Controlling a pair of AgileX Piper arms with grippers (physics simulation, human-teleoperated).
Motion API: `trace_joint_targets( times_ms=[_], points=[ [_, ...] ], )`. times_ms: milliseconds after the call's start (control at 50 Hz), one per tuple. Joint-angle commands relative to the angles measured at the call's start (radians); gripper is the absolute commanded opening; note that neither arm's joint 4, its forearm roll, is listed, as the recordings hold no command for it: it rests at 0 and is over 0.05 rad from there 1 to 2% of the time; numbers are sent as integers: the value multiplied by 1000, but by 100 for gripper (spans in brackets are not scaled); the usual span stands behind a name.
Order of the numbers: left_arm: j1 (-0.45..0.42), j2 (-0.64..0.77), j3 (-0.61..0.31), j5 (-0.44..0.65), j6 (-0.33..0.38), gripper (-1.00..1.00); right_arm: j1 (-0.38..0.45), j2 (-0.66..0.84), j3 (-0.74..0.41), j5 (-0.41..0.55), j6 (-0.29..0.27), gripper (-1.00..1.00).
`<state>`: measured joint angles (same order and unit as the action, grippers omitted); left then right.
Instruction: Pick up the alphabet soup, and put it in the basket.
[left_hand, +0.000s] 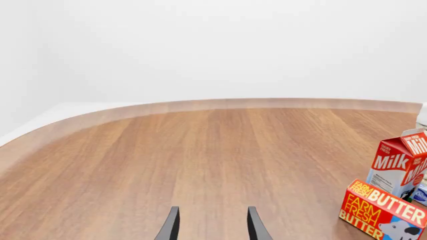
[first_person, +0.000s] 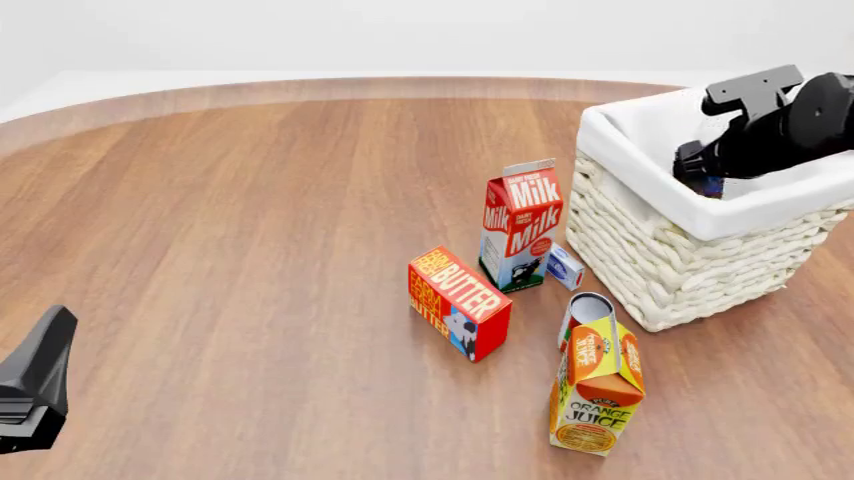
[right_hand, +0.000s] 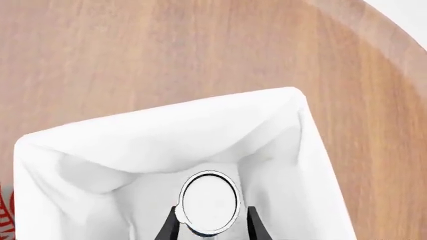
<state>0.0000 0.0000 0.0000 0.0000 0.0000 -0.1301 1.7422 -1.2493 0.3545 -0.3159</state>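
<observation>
**A:** What sits closest to the front camera?

**B:** The left gripper (first_person: 34, 385), a dark wedge low over the wooden table (first_person: 240, 250). In its wrist view the two fingers (left_hand: 171, 227) stand apart with only bare wood between them, holding nothing.

**A:** And the largest thing?

**B:** The basket (first_person: 667, 265), cream wicker with a white cloth lining. The right gripper (first_person: 703, 172) hangs directly over its inside. Its own camera looks straight down at the lining (right_hand: 167, 135) below it.

**A:** Where is the alphabet soup?

**B:** Between the right gripper's fingers. The can's pale round top (right_hand: 209, 201) faces that camera, with a dark finger (right_hand: 170, 227) on each side and a gap beside it, so the jaws are open around it. It is above the basket floor; whether it touches the lining cannot be told.

**A:** What else is there?

**B:** Well to the left of the right gripper, outside the basket: a milk carton (first_person: 522, 238) standing, an orange juice carton (first_person: 597, 385), a butter box (first_person: 458, 302), then a small blue-and-white box (first_person: 565, 267) just beside the basket wall.
</observation>
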Motion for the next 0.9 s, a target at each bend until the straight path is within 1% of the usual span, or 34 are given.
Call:
trace_joint_targets(
  times_ms=[20, 460, 760, 900],
  points=[
    [0, 0, 0, 0, 0, 100, -19, -3, -14, -4, 12, 100],
    [0, 0, 0, 0, 0, 100, -17, -22, -10, -11, 22, 100],
    [0, 0, 0, 0, 0, 100, -26, -104, 26, -32, 23, 100],
    [0, 0, 0, 0, 0, 100, -34, -164, 55, -38, 28, 100]
  ],
)
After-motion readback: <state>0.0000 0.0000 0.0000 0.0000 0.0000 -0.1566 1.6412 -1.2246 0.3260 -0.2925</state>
